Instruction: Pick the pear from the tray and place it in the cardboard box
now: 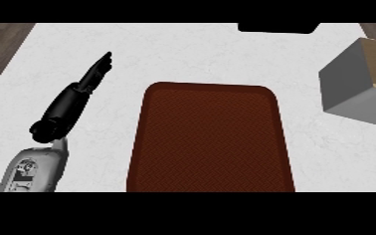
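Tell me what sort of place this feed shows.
Probably a kitchen counter set up for a pick-and-place job: a white marbled countertop, a dark red-brown rectangular tray on it, and a grey-sided cardboard box at the right edge. No pear is visible.

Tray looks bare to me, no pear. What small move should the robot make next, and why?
Probably turn the view toward the box to look for the pear. The tray shows no pear, the box is cut off at the right edge with its inside hidden, and the only hand showing, the left hand, is closed beside the tray, holding nothing.
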